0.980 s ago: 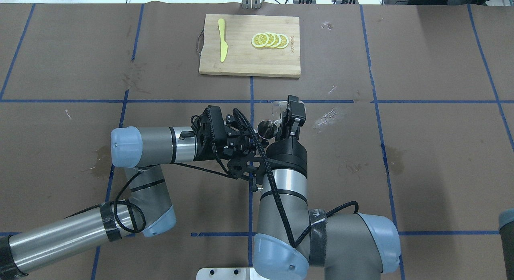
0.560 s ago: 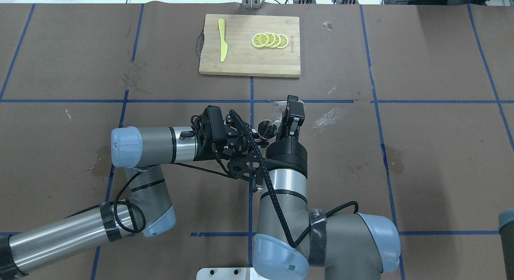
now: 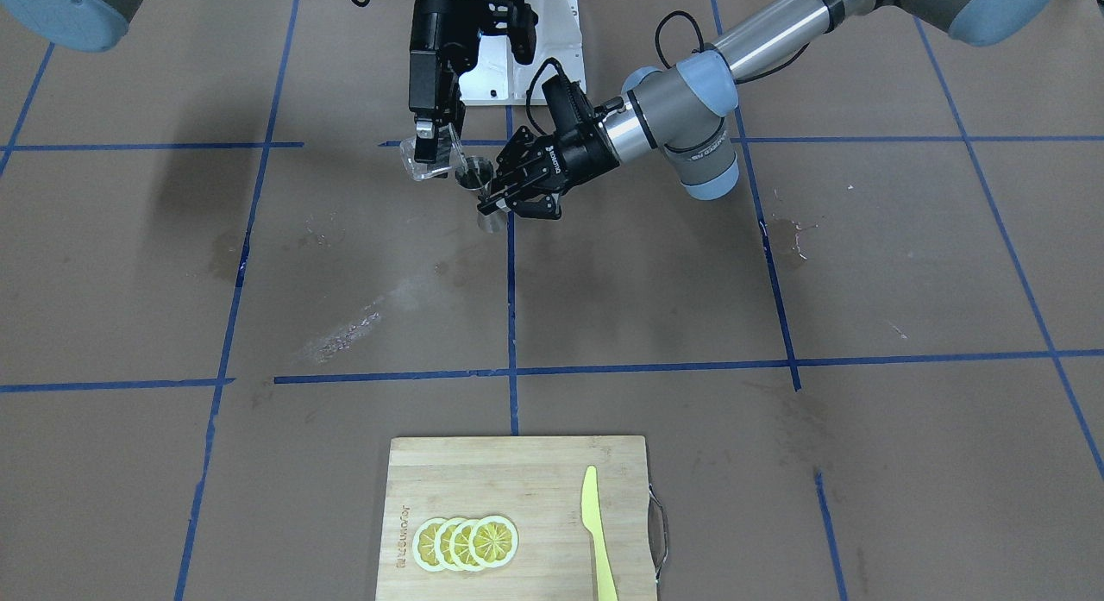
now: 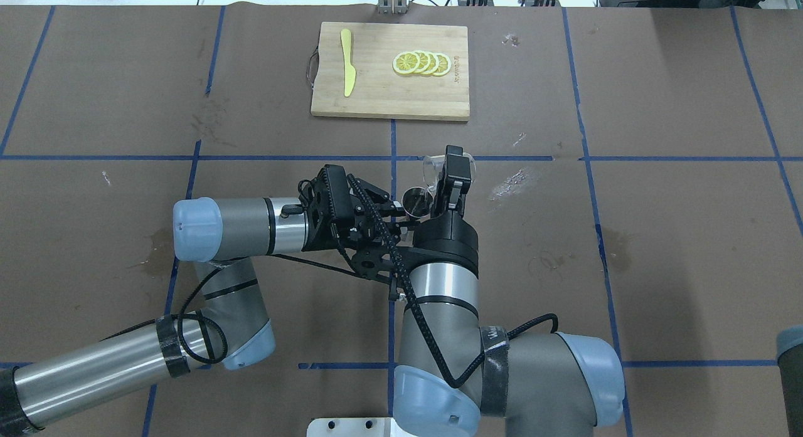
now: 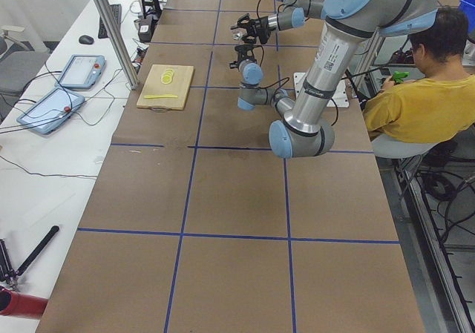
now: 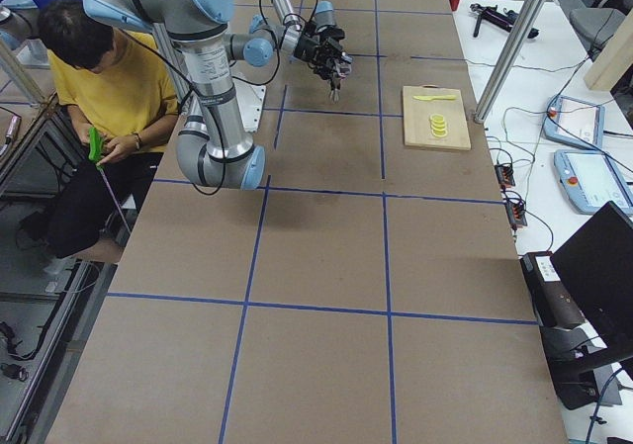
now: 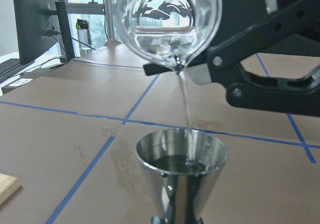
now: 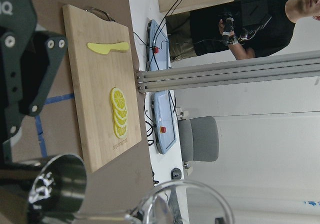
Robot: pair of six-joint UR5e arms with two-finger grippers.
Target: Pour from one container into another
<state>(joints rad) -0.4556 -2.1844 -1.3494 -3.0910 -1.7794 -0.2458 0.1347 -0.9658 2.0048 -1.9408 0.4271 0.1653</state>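
1. The right tool (image 3: 428, 146) is clenched on the glass cup (image 3: 424, 165) and holds it tipped over, with its mouth angled down towards the jigger (image 3: 474, 177).
2. In the left wrist view, a thin stream of clear liquid (image 7: 185, 109) runs from the cup's lip into the jigger's upper cone, where liquid lies pooled.
3. Some clear liquid also lies in the lower side of the tilted cup.
4. The left tool (image 3: 495, 203) grasps the jigger at its narrow waist and holds it upright. The jigger's foot is clear of the bench (image 3: 259, 282).
5. The cup and jigger are near the middle of the bench, close in front of the robot's base. The cup's lip is just above the jigger's rim and apart from it.
6. On the far side of the bench from the robot, a wooden cutting board (image 4: 389, 92) carries a yellow knife (image 4: 347, 61) and a row of overlapping lemon slices (image 4: 421, 63), well apart from the pour.
7. A pale smear (image 4: 511, 183) marks the brown bench cover near the right tool.
8. A person (image 5: 412, 99) in a yellow shirt sits beside the robot's base.
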